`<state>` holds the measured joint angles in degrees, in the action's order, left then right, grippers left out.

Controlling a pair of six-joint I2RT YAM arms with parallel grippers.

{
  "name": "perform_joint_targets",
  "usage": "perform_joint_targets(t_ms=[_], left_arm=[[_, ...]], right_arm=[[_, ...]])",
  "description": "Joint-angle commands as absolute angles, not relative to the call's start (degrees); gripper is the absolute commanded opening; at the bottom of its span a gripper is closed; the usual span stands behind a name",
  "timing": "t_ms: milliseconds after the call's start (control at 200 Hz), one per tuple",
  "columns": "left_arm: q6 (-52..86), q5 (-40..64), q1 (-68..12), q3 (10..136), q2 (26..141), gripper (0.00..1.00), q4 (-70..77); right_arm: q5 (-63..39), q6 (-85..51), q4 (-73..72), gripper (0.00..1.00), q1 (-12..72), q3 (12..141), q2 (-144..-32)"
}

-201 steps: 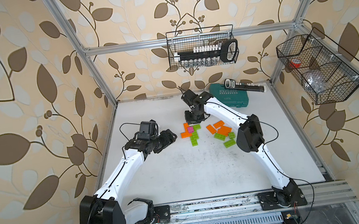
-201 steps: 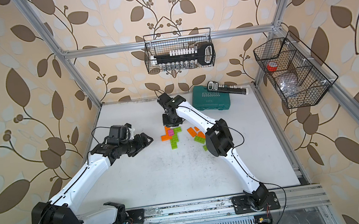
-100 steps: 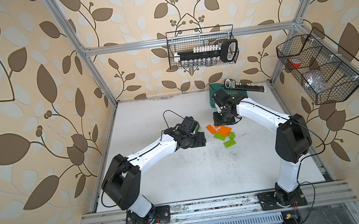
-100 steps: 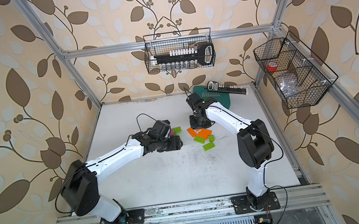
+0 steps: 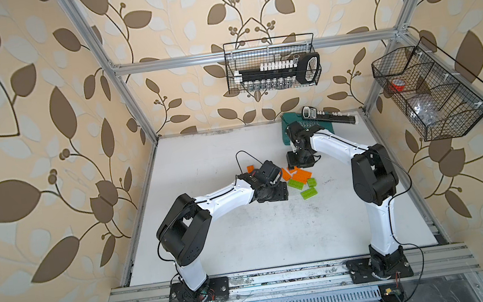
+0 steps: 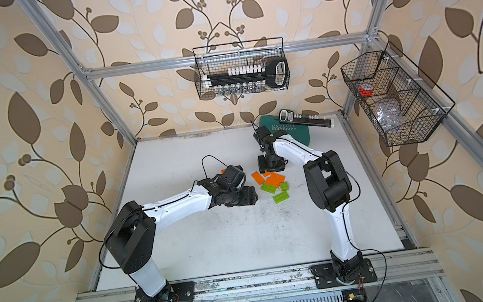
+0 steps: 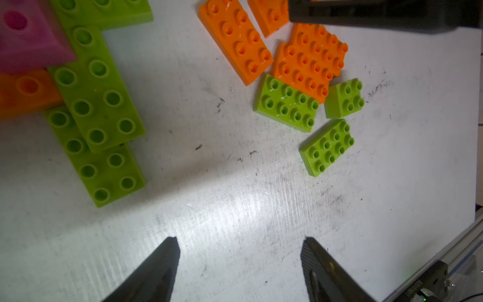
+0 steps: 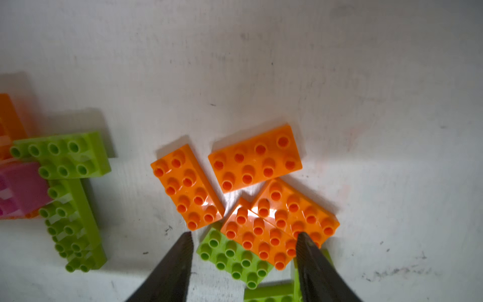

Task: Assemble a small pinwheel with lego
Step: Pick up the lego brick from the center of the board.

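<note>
We hover our right gripper [image 8: 244,235] over, and left gripper [image 7: 240,239] beside, the loose orange and lime-green studded plastic bricks [image 8: 254,162], jaws apart and empty, probably to pick one.

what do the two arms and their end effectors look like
The left arm and right arm have white link shells, black joints and thin black cables. The left end effector and right end effector have dark tapered fingers.
</note>
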<state>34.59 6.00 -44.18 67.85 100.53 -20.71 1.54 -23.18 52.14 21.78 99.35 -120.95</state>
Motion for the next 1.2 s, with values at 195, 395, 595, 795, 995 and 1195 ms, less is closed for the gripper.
perform_joint_targets(t_ms=[195,395,595,795,995,1195], left_arm=[[34.42,6.67,-41.25,67.24,97.19,0.76,-19.86],[34.27,7.19,-40.05,66.71,96.86,0.76,-19.65],[34.17,7.84,-39.08,66.34,97.02,0.76,-19.33],[34.19,8.04,-38.59,66.01,97.02,0.76,-19.19],[34.16,8.14,-38.30,65.66,96.71,0.76,-19.14],[34.22,8.26,-37.78,65.22,96.26,0.76,-19.15]], right_arm=[[2.66,-14.62,57.97,0.76,20.98,109.53,-129.44],[1.82,-11.88,59.73,0.75,20.69,112.16,-132.57],[1.69,-11.69,60.19,0.72,20.54,112.90,-133.98],[1.34,-11.52,60.60,0.67,20.46,113.22,-135.47],[1.12,-11.33,61.09,0.65,20.31,113.92,-136.49],[1.18,-11.00,61.55,0.61,20.35,114.50,-137.68]])
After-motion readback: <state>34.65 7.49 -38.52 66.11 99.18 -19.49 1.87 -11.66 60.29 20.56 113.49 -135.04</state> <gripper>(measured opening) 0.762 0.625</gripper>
